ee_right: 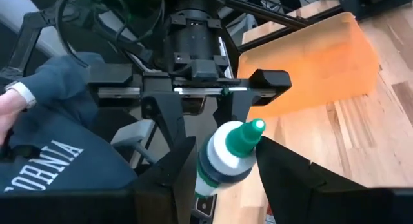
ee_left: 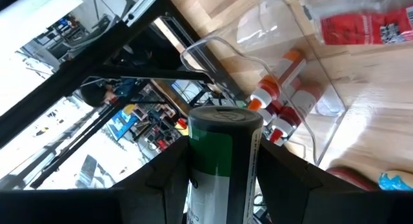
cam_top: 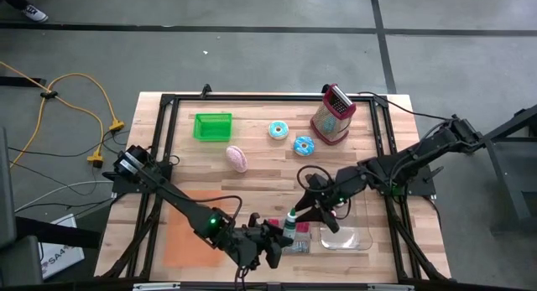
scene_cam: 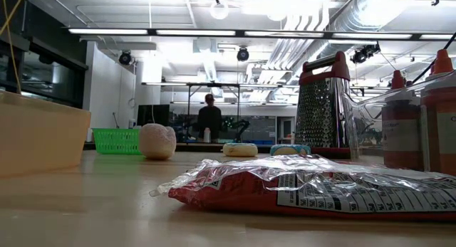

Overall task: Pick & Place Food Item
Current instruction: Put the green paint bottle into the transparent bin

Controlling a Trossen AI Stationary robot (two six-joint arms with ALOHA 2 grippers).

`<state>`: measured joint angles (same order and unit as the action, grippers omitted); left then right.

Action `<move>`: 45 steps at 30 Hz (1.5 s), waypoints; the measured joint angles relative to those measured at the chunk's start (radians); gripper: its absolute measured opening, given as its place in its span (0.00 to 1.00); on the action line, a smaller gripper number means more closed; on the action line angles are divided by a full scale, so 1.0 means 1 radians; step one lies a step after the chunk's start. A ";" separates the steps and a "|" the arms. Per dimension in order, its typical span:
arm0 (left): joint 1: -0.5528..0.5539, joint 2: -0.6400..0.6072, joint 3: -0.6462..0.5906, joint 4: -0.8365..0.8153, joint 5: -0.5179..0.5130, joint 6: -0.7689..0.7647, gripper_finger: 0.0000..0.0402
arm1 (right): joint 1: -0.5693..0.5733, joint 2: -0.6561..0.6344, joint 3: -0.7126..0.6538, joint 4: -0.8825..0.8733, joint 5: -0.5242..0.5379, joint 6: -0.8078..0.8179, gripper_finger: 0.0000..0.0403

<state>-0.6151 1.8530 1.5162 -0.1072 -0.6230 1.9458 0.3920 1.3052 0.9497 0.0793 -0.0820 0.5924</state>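
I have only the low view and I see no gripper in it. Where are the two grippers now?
Observer: In the high view, the left gripper and the right gripper meet near the table's front edge.
Operator: Do they hold something?
Observer: Yes. Both grip one bottle, the right gripper near its green cap.
Operator: Is the bottle above the bag?
Observer: Yes, it is over the red bag, beside the clear tray.
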 joint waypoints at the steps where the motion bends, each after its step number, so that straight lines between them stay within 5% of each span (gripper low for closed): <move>1: 0.000 0.000 0.000 0.004 0.003 0.002 0.38 | 0.000 0.000 0.000 0.000 0.000 -0.008 0.37; 29: 0.013 0.000 0.000 0.049 0.026 0.074 0.38 | 0.000 0.000 0.000 0.000 -0.016 -0.016 0.37; 45: 0.013 0.000 0.000 0.049 0.026 0.082 0.38 | 0.000 0.000 0.000 0.003 -0.028 -0.013 0.26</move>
<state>-0.6025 1.8530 1.5160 -0.0586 -0.5969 2.0275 0.3920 1.3052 0.9497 0.0827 -0.1104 0.5793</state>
